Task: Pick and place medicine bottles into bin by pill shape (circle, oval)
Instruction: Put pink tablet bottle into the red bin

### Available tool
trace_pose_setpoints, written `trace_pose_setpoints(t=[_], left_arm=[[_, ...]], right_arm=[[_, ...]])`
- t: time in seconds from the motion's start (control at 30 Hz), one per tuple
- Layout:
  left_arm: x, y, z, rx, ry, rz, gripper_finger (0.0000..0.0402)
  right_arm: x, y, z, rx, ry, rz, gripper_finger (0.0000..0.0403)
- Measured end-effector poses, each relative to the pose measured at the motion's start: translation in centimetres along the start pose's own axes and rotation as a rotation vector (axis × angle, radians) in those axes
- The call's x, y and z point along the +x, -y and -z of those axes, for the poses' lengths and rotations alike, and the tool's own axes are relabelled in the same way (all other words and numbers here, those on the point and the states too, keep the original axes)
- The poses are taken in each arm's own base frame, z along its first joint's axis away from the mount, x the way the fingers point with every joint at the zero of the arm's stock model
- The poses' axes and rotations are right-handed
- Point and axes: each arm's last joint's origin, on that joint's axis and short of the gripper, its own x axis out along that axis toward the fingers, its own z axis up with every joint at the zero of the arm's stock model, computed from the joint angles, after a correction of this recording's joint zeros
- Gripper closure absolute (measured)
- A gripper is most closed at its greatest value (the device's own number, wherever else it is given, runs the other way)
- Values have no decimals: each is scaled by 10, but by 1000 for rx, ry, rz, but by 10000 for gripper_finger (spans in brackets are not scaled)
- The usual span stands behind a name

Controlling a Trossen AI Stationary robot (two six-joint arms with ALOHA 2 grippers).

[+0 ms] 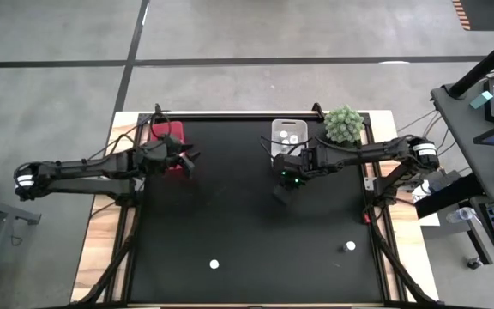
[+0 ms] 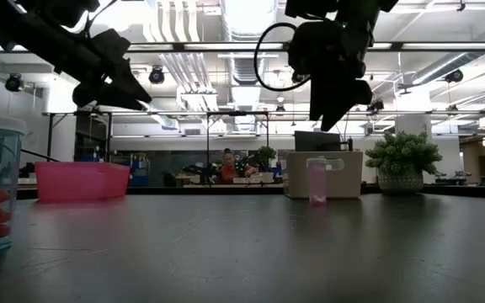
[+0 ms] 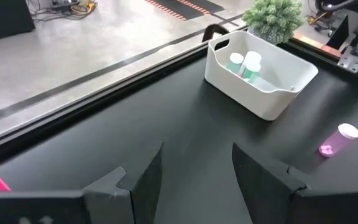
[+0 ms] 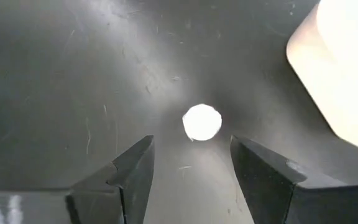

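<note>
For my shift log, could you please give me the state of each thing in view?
Left tool: open, empty, near the pink bin.
Right tool: open, above the pink bottle.
Pink bottle: upright, capped, ungrasped.
White bin: holds capped bottles.
Pink bin: contents hidden.

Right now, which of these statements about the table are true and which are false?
1. The right gripper is open above a standing pink bottle. True.
2. The white bin is empty. False: it holds white-capped bottles.
3. The left gripper holds a bottle. False: it is open and empty, by the pink bin.
4. Two loose bottles sit far from both bins. True.
5. The plant stands beside the pink bin. False: it is beside the white bin.
</note>
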Motion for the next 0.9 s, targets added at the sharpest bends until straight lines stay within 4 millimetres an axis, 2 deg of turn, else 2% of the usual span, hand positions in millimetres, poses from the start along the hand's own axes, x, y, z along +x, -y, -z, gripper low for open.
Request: trace_pose_setpoints(t=[0.13, 0.47, 0.77, 0.9], left_arm=[[1, 1, -2, 20, 20, 0, 225], [2, 2, -4, 38, 40, 6, 225], [2, 2, -3, 55, 40, 1, 225], [2, 2, -3, 55, 39, 0, 225]], right_arm=[[7, 0, 1, -3, 32, 29, 199], [53, 2, 7, -28, -79, 103, 200], [65, 1, 5, -54, -81, 102, 200], [67, 0, 3, -66, -69, 95, 220]])
